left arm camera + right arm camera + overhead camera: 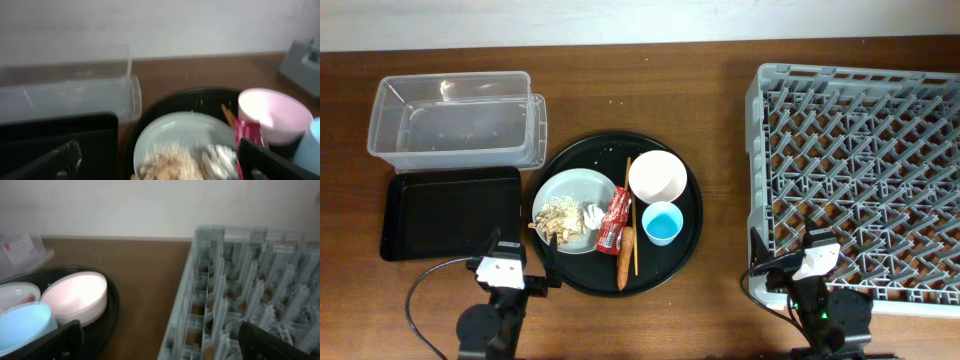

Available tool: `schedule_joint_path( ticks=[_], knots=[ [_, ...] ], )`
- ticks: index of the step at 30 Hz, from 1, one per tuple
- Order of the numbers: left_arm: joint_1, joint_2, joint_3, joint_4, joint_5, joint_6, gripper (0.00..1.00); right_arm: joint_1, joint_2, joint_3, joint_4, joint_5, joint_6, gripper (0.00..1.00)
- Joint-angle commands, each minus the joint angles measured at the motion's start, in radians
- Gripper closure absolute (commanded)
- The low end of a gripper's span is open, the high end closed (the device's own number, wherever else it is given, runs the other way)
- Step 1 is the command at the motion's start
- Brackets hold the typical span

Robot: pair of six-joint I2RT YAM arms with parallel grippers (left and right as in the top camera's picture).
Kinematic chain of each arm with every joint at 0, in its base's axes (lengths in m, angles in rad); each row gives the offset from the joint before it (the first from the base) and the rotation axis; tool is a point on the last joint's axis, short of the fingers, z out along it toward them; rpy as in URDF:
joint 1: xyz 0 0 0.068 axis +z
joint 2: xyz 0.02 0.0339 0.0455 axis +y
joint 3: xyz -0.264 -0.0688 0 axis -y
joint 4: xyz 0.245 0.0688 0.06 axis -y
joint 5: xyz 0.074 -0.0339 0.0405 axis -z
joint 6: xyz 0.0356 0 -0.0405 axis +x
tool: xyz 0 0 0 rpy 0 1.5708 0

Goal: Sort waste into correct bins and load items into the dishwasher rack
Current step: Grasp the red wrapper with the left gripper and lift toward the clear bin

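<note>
Both the left end effector (pixel 520 252) and the right end effector (pixel 782 240) hover above the near edge of the brown wooden bench (pixel 720 110), spread wide and holding nothing, so I judge the task has not begun. From overhead, the clear rectangular plastic tub (pixel 450 125) and the shallow black rectangular tray (pixel 450 212) just in front of it are both bare. The large square grey plastic dishwasher rack (pixel 860 160) on the right carries nothing on its pegs. Everything to be handled lies on the large round black tray (pixel 685 228) between them. The pale grey-white round plate (pixel 570 188) bears beige crumbly food scraps (pixel 558 218) and a crumpled white paper scrap (pixel 590 213). A red snack wrapper (pixel 613 220) lies at its right edge, a small orange carrot-like stick (pixel 625 257) just below that, and thin wooden chopsticks (pixel 631 215) alongside. The white bowl (pixel 658 177) and small light-blue cup (pixel 663 222) stand further right. The left wrist view is blurred. It shows the plate straight ahead between widely parted fingers (pixel 55 162), and the wrapper seems to lap the plate's rim. The right wrist view shows the bowl and cup off to the left and the rack to the right, with its fingers equally far apart. All the waste has yet to be binned and all four items have yet to be racked.
</note>
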Motion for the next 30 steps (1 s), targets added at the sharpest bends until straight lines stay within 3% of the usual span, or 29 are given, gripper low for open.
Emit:
schedule_joint_path(
  ticks=[1,7,9,15,19,23,26,30],
  knots=[
    [-0.004,0.088,0.108,-0.038,0.004,0.000,0.01,0.005,0.033,0.077,-0.065,0.007,0.017,0.02],
    [-0.004,0.543,0.399,-0.180,0.004,0.000,0.01,0.005,0.307,0.296,-0.174,0.016,0.016,0.02],
    [-0.004,0.752,0.592,-0.311,0.005,0.001,0.01,0.005,0.458,0.436,-0.284,0.017,0.016,0.02],
    [-0.004,1.102,1.026,-0.788,0.012,0.000,0.01,0.004,0.750,0.735,-0.605,0.017,-0.014,0.02],
    [-0.004,1.139,1.039,-0.768,0.058,0.000,0.01,0.005,0.815,0.774,-0.661,0.013,-0.013,0.02],
    [-0.034,1.181,1.039,-0.637,0.293,0.000,0.01,0.005,0.814,0.774,-0.661,0.013,-0.013,0.02],
    [-0.138,1.299,1.039,-0.577,0.287,0.001,0.02,0.004,0.814,0.774,-0.661,0.013,-0.013,0.02],
    [-0.288,1.513,1.039,-0.516,0.143,0.002,0.04,0.004,0.819,0.774,-0.661,0.014,-0.013,0.02]
  ],
)
